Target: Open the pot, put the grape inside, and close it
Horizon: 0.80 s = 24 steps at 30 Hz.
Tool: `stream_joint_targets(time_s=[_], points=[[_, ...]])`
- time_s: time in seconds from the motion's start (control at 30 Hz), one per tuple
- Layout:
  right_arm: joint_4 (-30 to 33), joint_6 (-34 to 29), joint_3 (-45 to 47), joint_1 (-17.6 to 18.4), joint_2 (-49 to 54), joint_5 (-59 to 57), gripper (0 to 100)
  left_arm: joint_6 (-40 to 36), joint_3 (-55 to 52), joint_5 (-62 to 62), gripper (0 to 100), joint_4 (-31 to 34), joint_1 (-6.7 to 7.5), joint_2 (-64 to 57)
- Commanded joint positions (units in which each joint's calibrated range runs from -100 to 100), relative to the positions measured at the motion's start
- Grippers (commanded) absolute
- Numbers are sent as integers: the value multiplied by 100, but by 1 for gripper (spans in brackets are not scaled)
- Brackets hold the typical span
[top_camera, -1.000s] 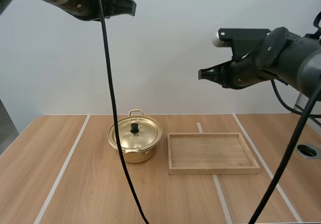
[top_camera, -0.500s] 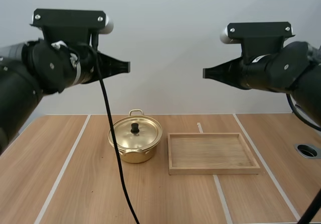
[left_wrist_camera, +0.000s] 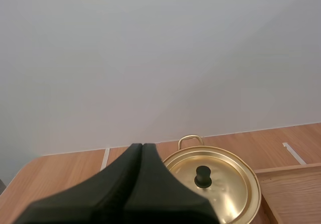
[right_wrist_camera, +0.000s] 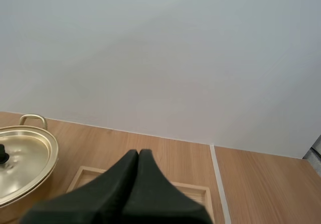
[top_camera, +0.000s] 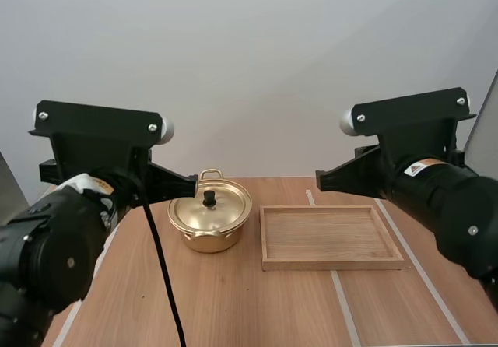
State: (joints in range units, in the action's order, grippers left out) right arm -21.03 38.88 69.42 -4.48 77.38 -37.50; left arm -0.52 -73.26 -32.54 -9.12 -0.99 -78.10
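golden pot (top_camera: 210,234) stands on the wooden table (top_camera: 233,308) with its lid (top_camera: 224,207) on, just beside the tray (top_camera: 331,264). left gripper (left_wrist_camera: 142,148) has its fingers pressed together on nothing, near the pot. right gripper (right_wrist_camera: 138,154) is closed and empty too, near the tray.

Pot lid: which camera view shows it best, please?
The high view: most of the lid and its black knob show, seated on the pot. The left wrist view is nearer, but the left end effector hides one side. The right wrist view catches just part of it.
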Motion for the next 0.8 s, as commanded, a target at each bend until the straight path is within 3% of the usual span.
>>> stream_joint_targets(time_s=[0.0, 0.43, 0.77], points=[[-52, 59, 306, -15, 431, -166, 0, 35, -327, 95, 0, 41, -6, -448], [-52, 433, 1606, -15, 1820, -203, 0, 482, -1937, 92, 0, 41, -6, -1824], [-52, 433, 2346, -15, 2132, -87, 0, 471, -2674, 326, 0, 2, -6, -1898]])
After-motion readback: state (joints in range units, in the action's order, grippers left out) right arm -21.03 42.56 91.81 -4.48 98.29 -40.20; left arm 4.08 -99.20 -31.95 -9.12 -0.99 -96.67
